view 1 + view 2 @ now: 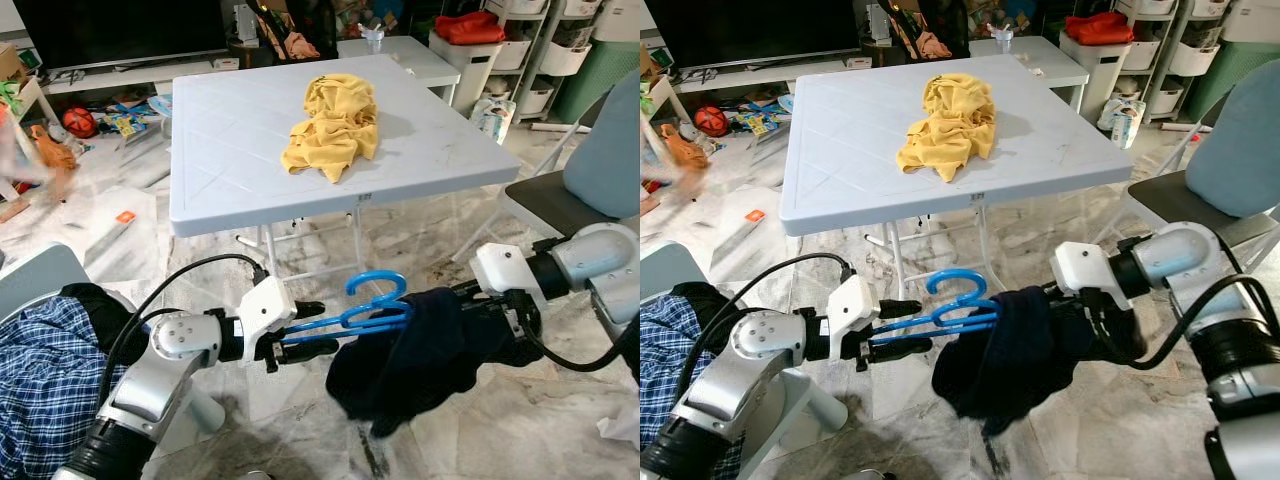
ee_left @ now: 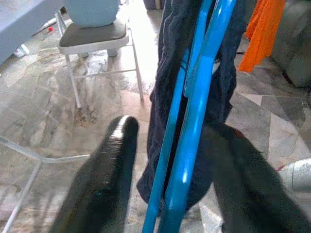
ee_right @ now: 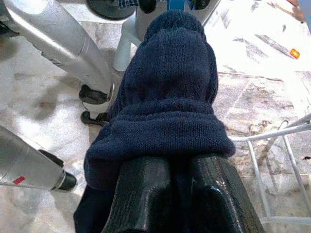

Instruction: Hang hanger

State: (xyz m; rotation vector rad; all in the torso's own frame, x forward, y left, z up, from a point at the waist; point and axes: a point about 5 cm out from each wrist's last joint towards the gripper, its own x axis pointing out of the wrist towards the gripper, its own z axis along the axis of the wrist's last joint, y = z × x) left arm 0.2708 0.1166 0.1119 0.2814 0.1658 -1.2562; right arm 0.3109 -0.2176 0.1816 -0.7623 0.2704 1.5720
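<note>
At lower centre of the head view, the left gripper (image 1: 308, 330) is open around one end of the blue hanger (image 1: 365, 310), held roughly level. The right gripper (image 3: 177, 194) is clamped on the navy knit garment (image 1: 410, 355) draped over the hanger's other end. Behind, a yellow shirt (image 1: 335, 120) lies crumpled on the white folding table (image 1: 230, 150).

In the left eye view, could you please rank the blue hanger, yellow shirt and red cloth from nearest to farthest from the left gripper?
1. Blue hanger: between the left gripper's jaws.
2. Yellow shirt: ahead, on the white table.
3. Red cloth: far right, on a bin.
</note>
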